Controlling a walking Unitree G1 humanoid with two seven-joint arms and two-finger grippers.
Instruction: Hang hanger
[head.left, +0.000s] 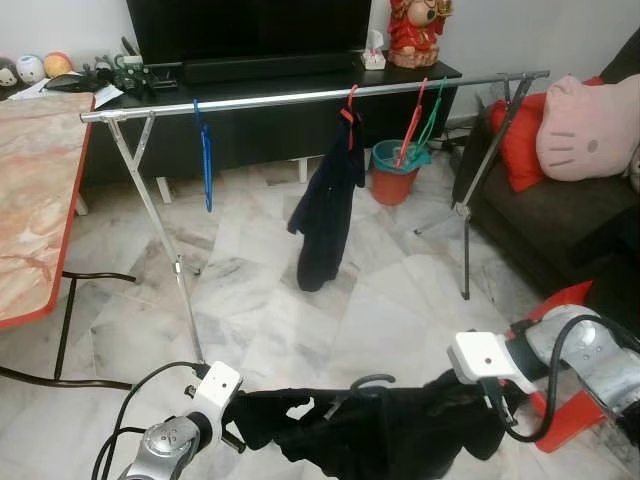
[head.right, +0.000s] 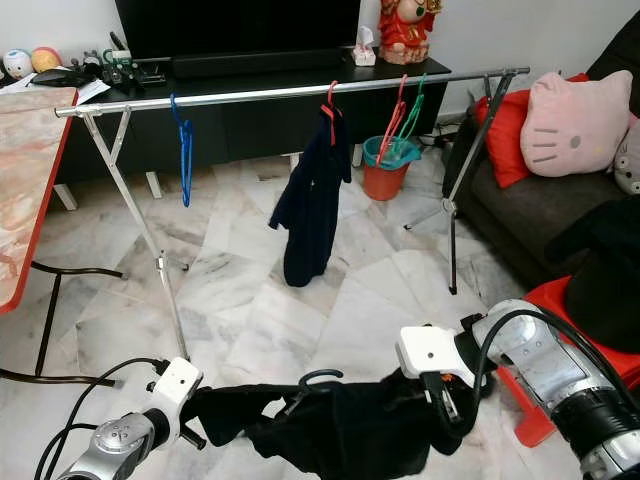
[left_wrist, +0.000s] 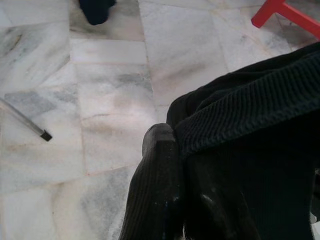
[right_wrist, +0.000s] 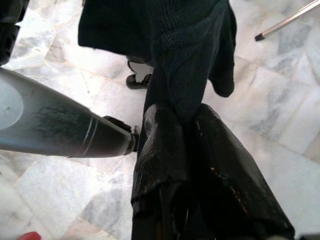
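A black garment (head.left: 380, 430) on a dark hanger, whose hook (head.left: 372, 381) sticks up at its middle, is stretched low over the floor between my two grippers. My left gripper (head.left: 238, 415) is shut on the garment's left end; in the left wrist view one finger (left_wrist: 157, 150) presses into the ribbed cloth. My right gripper (head.left: 492, 400) is shut on the right end, with fabric pinched between both fingers (right_wrist: 160, 145). The silver rail (head.left: 300, 97) of a drying rack runs across ahead. It carries a blue hanger (head.left: 205, 150), a dark garment on a red hanger (head.left: 330, 200), and red and green hangers (head.left: 415, 120).
A red-edged table (head.left: 40, 200) stands at the left. Behind the rack is a black TV console (head.left: 300, 70) and a teal-and-red bucket (head.left: 395, 170). A dark sofa (head.left: 560, 220) with a pink cushion (head.left: 585, 125) is at the right, a red stool (head.left: 565, 415) by my right arm.
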